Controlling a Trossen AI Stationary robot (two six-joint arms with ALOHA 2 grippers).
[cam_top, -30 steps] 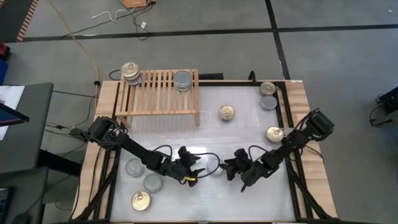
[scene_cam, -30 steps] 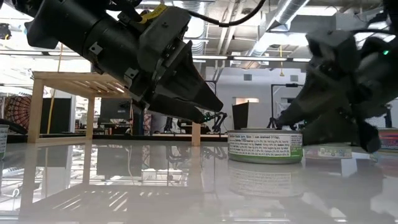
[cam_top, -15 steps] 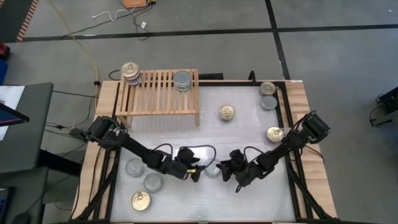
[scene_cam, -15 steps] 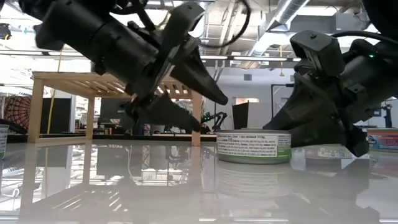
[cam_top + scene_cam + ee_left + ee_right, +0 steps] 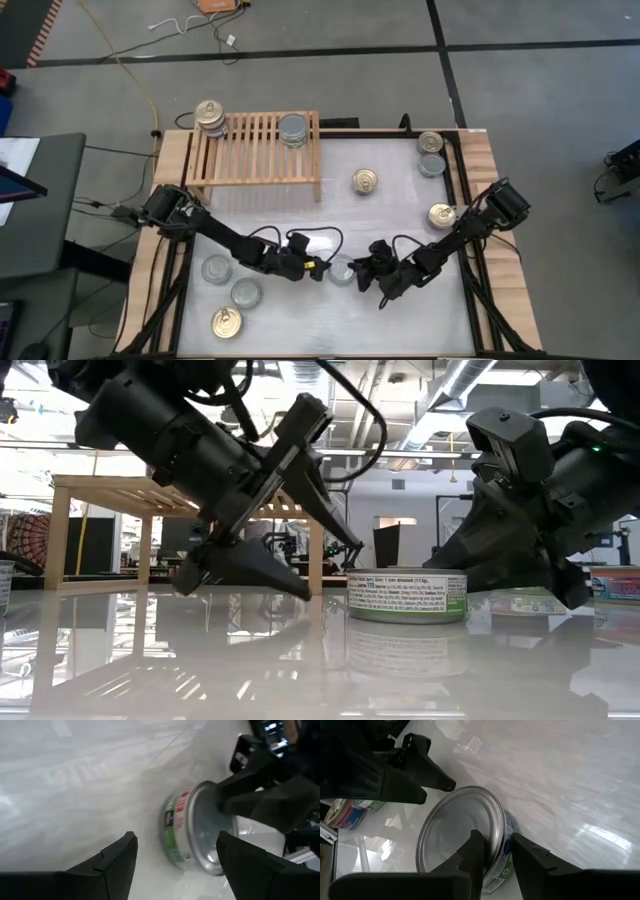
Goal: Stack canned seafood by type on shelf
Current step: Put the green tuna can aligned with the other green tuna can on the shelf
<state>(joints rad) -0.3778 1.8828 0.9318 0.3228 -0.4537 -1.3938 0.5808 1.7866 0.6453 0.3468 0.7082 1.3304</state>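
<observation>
A short can [image 5: 342,270] with a plain silver top and a green-and-white label stands flat on the white table, between my two grippers. My right gripper [image 5: 502,852] comes at it from the table's right and is shut on its edge. My left gripper [image 5: 320,270] is open just to the can's left. Its tips stand apart in front of the can [image 5: 195,830] and do not touch it. The light-wood shelf [image 5: 255,150] stands at the far left, bearing a stack of gold-topped cans [image 5: 210,117] and a silver-topped can [image 5: 293,128]. My right gripper holds the can at the part of its rim [image 5: 492,837] that faces the table's right. One finger [image 5: 472,855] lies over the silver top and the other against the labelled side wall [image 5: 507,845]. The fingers slant down from the right. The can rests flat on the table.
Loose cans lie on the table: a gold-topped one [image 5: 366,181] near the shelf, several at the right edge [image 5: 432,165], and several near the left front [image 5: 246,292]. Wooden side rails [image 5: 480,180] border the table.
My left gripper has rolled about its own axis, so one finger now stands above the other in the low view, and it has dipped toward the table. My right gripper has narrowed onto the can's rim. The can has slid a little toward the table's left.
</observation>
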